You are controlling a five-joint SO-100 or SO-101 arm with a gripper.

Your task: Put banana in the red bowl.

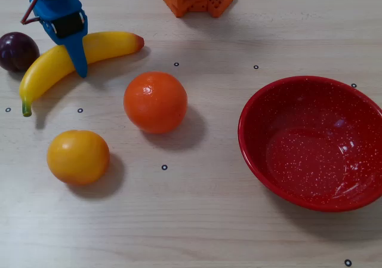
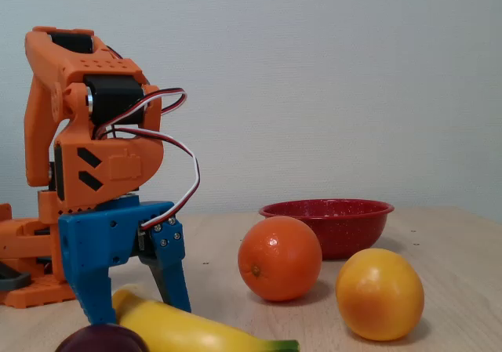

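Down on the tabletop [image 1: 197,220], the blue claw [image 2: 137,309] straddles the banana [image 1: 107,46] with fingers spread, unclosed, well apart from the red bowl [image 1: 256,154].

In the overhead view the blue gripper [image 1: 79,65] covers the middle of the banana [image 1: 45,72], and the arm above it runs off the top edge. The red bowl [image 1: 253,110] is clipped at the right edge. In the fixed view the orange fruit [image 2: 280,258] hides part of the bowl's wall (its inside cannot be seen), and the dark plum [image 2: 102,340] is cut by the bottom edge.
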